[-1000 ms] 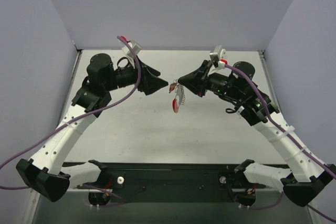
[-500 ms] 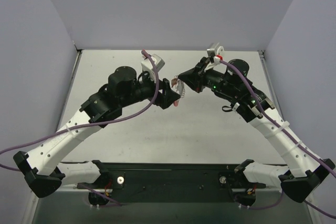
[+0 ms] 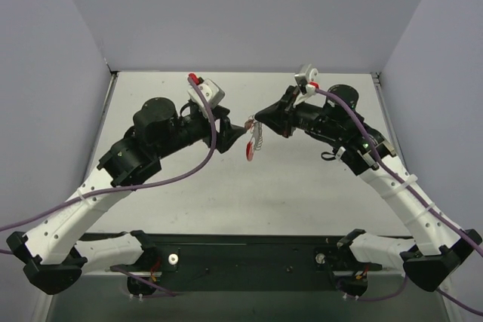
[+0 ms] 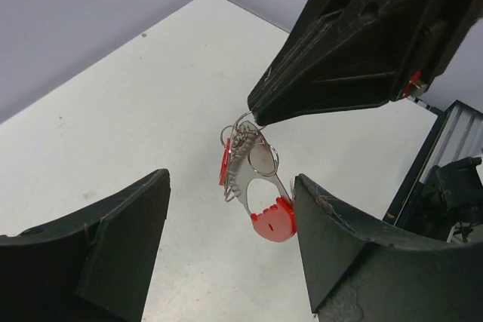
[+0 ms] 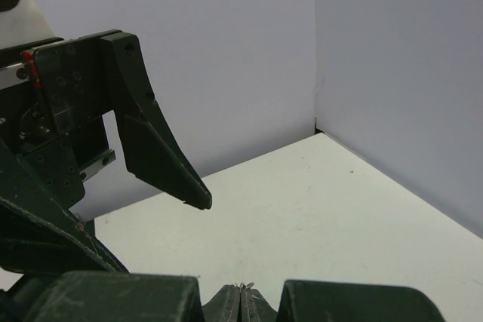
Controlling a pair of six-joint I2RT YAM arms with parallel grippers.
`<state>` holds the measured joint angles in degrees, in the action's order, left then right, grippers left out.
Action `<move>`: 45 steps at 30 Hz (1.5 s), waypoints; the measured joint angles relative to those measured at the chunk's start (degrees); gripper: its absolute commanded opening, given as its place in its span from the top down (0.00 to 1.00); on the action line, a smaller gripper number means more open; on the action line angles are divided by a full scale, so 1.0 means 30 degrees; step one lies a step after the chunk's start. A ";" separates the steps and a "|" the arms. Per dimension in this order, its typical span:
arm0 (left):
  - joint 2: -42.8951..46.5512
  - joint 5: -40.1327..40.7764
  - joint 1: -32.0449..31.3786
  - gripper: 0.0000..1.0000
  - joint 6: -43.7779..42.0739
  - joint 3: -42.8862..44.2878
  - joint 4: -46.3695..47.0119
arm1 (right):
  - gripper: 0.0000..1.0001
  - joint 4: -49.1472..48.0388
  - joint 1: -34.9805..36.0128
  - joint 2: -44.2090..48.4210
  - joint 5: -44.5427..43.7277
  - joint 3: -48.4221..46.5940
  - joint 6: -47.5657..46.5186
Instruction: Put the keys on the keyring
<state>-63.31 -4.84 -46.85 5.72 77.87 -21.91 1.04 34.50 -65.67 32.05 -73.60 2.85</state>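
My right gripper (image 3: pixel 257 119) is shut on the top of a hanging bunch above the table. In the left wrist view its tip (image 4: pixel 256 115) pinches the wire rings. Below hangs the keyring (image 4: pixel 273 220), silver with a red arc at the bottom. The key's red oblong tag (image 4: pixel 224 164) hangs edge-on beside it; whether it is threaded on I cannot tell. The bunch (image 3: pixel 253 143) also shows from above. My left gripper (image 3: pixel 243 126) is open, its jaws either side of the bunch (image 4: pixel 230 243). Its right finger (image 4: pixel 339 246) touches or nearly touches the red arc. My right fingers (image 5: pixel 241 299) are pressed together.
The white table (image 3: pixel 302 179) is walled by grey panels (image 3: pixel 241 13) at the back and sides. A black rail (image 3: pixel 249 250) runs along the near edge. Purple cables (image 3: pixel 204 111) loop over both arms. The left gripper's finger (image 5: pixel 162 164) shows close ahead in the right wrist view.
The left arm swung in towards the hanging bunch, then drew back slightly and turned its wrist. The right gripper kept the bunch in about the same place.
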 measured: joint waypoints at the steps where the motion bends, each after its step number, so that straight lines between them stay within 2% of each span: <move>1: 0.0095 -0.0554 0.0131 0.27 -0.0488 0.0000 0.0044 | 1.00 0.0080 -0.0080 0.0015 0.0393 0.0000 -0.0029; 6: 0.0146 -0.3803 0.0525 0.28 -0.2499 0.0000 0.0124 | 1.00 0.0423 -0.1100 0.0248 0.3002 0.0000 -0.0029; 12: 0.0583 -0.7359 0.0692 0.35 -0.4524 -0.0044 0.0138 | 1.00 0.0750 -0.1749 0.0882 0.5901 -0.0044 0.0051; 20: -0.0153 -1.0907 0.1333 0.44 -0.4991 0.0510 0.0510 | 1.00 0.1486 -0.1756 0.1107 0.8502 -0.0510 0.0117; 27: -0.2171 -1.3180 0.2200 0.52 -0.4240 0.1610 0.0546 | 1.00 0.1727 -0.1756 0.1107 0.9435 -0.0510 0.0131; 37: -0.2579 -1.5803 0.2790 0.54 -0.2973 0.1909 0.1348 | 1.00 0.2033 -0.1756 0.1115 0.9530 -0.0510 0.0117; 45: -0.3118 -1.6750 0.2871 0.57 -0.2630 0.2120 0.1639 | 1.00 0.2033 -0.1756 0.1115 0.9530 -0.0510 0.0117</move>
<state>-72.66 -55.09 -38.24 -2.17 84.23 -16.99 7.14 29.23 -62.33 60.64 -75.13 3.20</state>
